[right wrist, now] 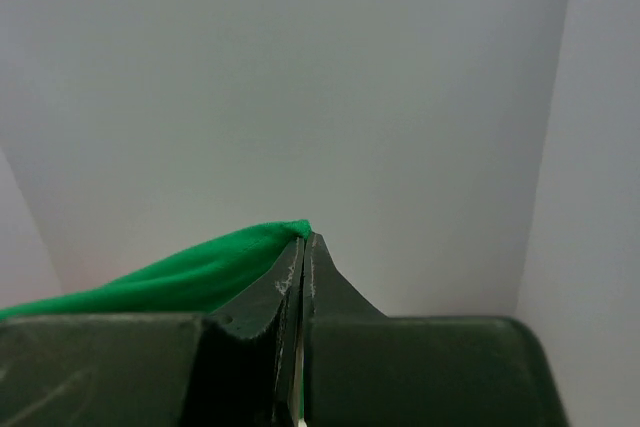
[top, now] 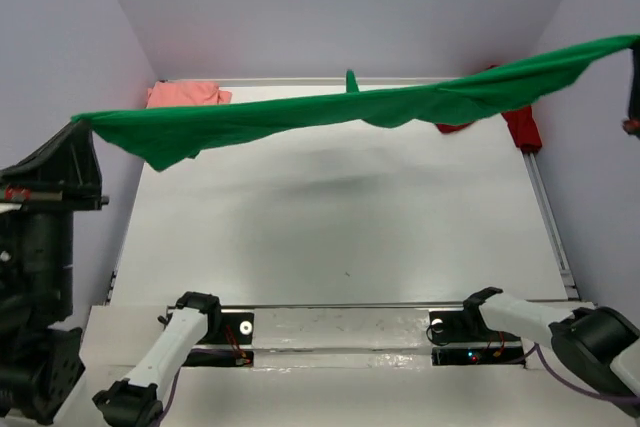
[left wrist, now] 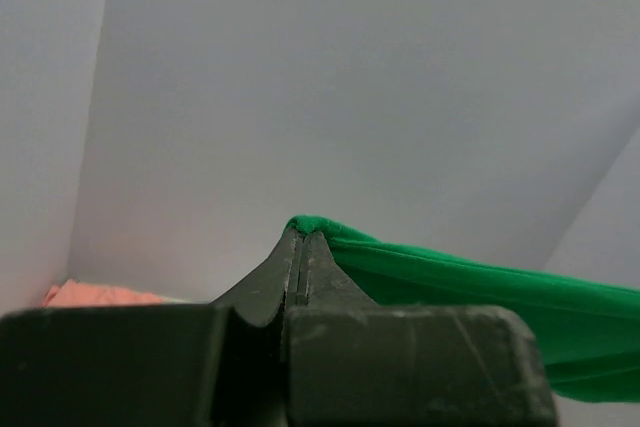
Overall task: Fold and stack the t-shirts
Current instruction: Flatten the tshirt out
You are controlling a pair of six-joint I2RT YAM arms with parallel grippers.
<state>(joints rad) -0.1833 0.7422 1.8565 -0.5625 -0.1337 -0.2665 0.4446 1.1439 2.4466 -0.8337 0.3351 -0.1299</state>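
The bright green t-shirt [top: 330,112] hangs stretched in the air above the bench [top: 340,247], a long sagging band running left to right. The left end effector [left wrist: 301,239] is pinched tight on its left end, and the right end effector [right wrist: 303,239] on its higher right end. The salmon-pink t-shirt [top: 185,95] lies crumpled at the bench's far left corner; the dark red t-shirt [top: 520,127] lies at the far right, partly hidden behind the green cloth

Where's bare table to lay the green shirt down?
Whole middle of the table is bare, from the arm bases up to under the hanging green t-shirt. Crowded only at the far corners: salmon-pink t-shirt left, dark red t-shirt right.
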